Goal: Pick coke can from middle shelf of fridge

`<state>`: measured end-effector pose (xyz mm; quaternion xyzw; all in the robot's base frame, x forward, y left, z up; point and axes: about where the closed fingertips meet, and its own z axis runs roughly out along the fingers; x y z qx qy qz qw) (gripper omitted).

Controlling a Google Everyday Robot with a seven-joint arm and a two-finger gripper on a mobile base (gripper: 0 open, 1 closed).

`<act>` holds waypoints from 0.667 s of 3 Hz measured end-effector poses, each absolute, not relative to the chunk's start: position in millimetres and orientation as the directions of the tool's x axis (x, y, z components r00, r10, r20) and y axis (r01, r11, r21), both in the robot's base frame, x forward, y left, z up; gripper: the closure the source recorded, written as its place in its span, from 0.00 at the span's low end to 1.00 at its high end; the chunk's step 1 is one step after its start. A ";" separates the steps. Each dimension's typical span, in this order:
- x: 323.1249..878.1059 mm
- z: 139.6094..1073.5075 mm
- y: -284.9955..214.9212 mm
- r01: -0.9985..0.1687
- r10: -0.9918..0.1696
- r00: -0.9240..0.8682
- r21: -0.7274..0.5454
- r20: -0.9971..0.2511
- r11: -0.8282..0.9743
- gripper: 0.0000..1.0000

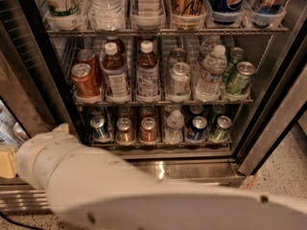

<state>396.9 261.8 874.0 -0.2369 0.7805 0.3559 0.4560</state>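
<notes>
The coke can (85, 80) stands upright at the front left of the middle shelf (163, 101) in the open fridge (268, 123). A second red can (88, 58) stands right behind it. My white arm (144, 195) crosses the bottom of the view, below the shelves. My gripper (5, 164) is at the far left edge, low, well below and left of the coke can and outside the fridge. Only a yellow bit of it shows. It holds nothing that I can see.
On the middle shelf stand brown bottles (147, 73), a silver can (179, 78), a water bottle (211, 74) and green cans (240, 77). Tall clear tubs (148, 13) sit on the rack above, small cans (147, 128) below. The dark door frame (41, 66) stands left.
</notes>
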 end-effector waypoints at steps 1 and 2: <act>383.9 853.0 254.2 -0.604 -0.025 -0.470 0.302 -0.882 0.737 0.00; 397.3 851.1 266.6 -0.531 0.037 -0.494 0.334 -0.869 0.779 0.00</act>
